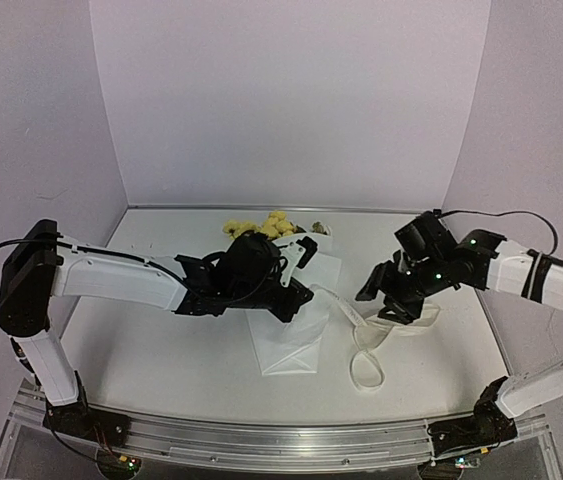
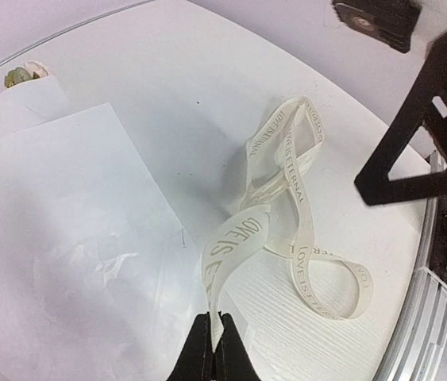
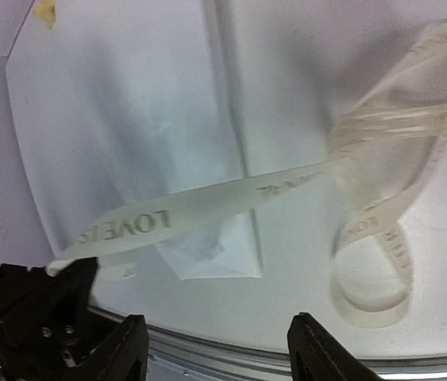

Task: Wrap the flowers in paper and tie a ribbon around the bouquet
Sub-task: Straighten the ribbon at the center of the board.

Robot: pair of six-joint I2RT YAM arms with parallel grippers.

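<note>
Pale yellow flowers [image 1: 261, 228] stick out of the far end of the folded white paper [image 1: 289, 345], partly hidden under my left arm. The cream ribbon [image 1: 365, 345] lies in loose loops on the table to the right of the paper. My left gripper [image 2: 213, 337] is shut on one end of the ribbon [image 2: 287, 175], lifting it off the paper [image 2: 64, 238]. My right gripper [image 3: 219, 349] hangs open above the table, nothing between its fingers, with the ribbon [image 3: 207, 206] stretched past in front of it. From above, the right gripper [image 1: 383, 295] hovers over the ribbon loops.
A metal rail [image 1: 261, 440] runs along the table's near edge. Pale walls close in the back and both sides. The right arm's cable [image 1: 501, 213] arcs above its wrist. The two grippers are close together, the left one over the paper, the right one to the right of it.
</note>
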